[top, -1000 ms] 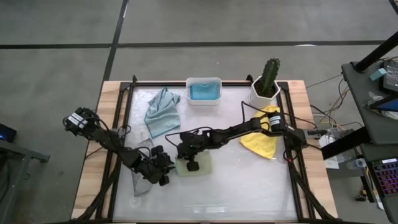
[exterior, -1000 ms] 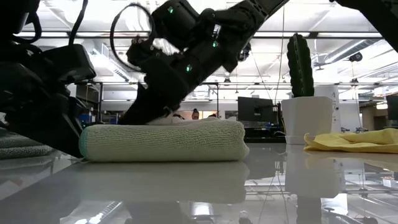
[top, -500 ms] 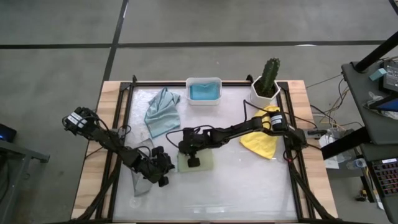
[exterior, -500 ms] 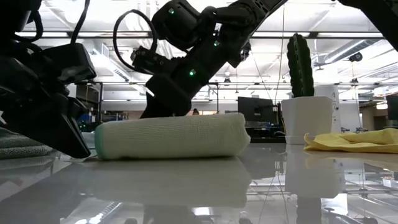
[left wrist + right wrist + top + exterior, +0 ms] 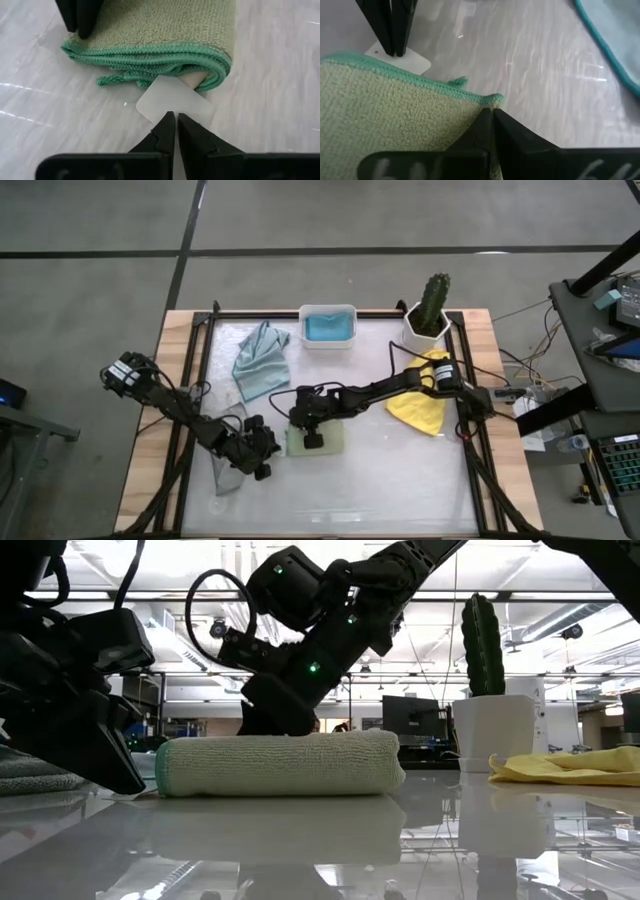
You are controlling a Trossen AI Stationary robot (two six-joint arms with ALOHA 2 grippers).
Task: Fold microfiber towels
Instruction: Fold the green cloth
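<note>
**Mia:** What sits nearest?

**Ben:** The left gripper (image 5: 262, 455), near the table's (image 5: 400, 480) front. Its jaws are closed, tips on the white tag (image 5: 175, 102) of the sage green towel (image 5: 315, 440).

**Mia:** Where is that towel?

**Ben:** In the middle, folded into a thick pad. The right gripper (image 5: 312, 438) rests on top, jaws pressed together, not pinching any cloth.

**Mia:** How will it feel?

**Ben:** Probably soft, light and floppy. It could spring open, so taking it by the stitched edge or a corner looks best.

**Mia:** And farther back?

**Ben:** A grey towel (image 5: 226, 467) at near left, a yellow towel (image 5: 420, 410) at right, a pale blue-grey towel (image 5: 262, 360) far left, and a bright blue towel (image 5: 328, 328) in the white tub (image 5: 328, 311), beside the cactus (image 5: 433, 300).
</note>
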